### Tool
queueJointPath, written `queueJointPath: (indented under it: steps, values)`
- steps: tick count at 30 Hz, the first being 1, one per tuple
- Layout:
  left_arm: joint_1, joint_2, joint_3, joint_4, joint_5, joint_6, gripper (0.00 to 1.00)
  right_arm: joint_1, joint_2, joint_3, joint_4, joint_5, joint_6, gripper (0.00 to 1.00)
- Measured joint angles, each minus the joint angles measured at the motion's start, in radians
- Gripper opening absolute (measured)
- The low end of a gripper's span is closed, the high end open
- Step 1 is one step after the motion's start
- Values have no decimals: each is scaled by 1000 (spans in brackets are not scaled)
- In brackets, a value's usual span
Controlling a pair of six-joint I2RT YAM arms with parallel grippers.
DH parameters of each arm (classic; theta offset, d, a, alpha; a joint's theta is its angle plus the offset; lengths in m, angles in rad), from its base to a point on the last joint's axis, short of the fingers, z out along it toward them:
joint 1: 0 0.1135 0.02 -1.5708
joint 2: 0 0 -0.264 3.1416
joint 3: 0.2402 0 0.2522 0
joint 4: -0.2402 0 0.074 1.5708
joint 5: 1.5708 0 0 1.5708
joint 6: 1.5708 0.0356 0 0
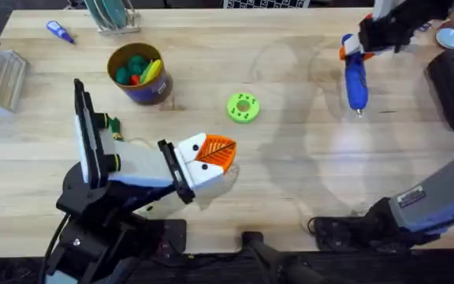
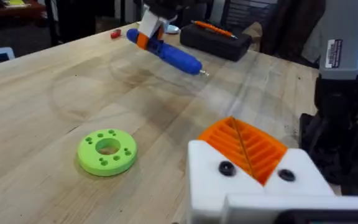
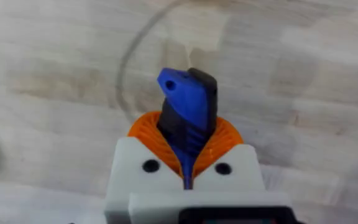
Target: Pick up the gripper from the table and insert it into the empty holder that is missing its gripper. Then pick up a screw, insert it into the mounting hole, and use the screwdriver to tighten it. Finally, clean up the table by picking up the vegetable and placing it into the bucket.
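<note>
- screwdriver (image 1: 356, 79): far right of the bench (image 1: 290, 166), in the right hand (image 3: 188, 165). The right wrist view shows its blue-and-black body clamped between the orange ribbed pads (image 3: 145, 127).
- nearest the bases: left hand (image 1: 211, 155) lies low over the bench, front-centre. Both white mounts carry orange wedge tips. The pads meet with no gap and nothing between them, so it's closed and empty.
- holder (image 2: 253, 180): both screw holes on its face look filled with dark heads in the left wrist view. I can't tell if the fresh one is tight.
- small dark-green vegetable (image 1: 114, 125) with a yellow end sits just beside the left arm's upper link, left of centre. Not yet binned.
- lime-green disc (image 1: 243, 107) is mid-bench, well clear of both hands. Not part of the job.
- bucket (image 1: 138, 72) is farther back on the left, upright, already holding coloured toys.
- farthest: the screwdriver is held above the bench, thin metal tip (image 1: 359, 113) pointing toward the bases. It's not resting on the bench but just off it.
- step in hand, my read: bring the driver to the left hand's mount.
- doing it well: keep the grip firm on the thick body so it can't roll. Line the tip up square with the screw head before pressing. Keep the left hand still as the fixture. Approach over open bench and avoid the disc.
</note>
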Motion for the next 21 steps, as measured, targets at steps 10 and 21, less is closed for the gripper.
queueJointPath:
  steps: [10,21]
  values:
    - [0,0,0,0,0,0,6,0,-178,2,-166,0,0,24]
    - [0,0,0,0,0,0,6,0,-531,-190,-143,0,7,24]
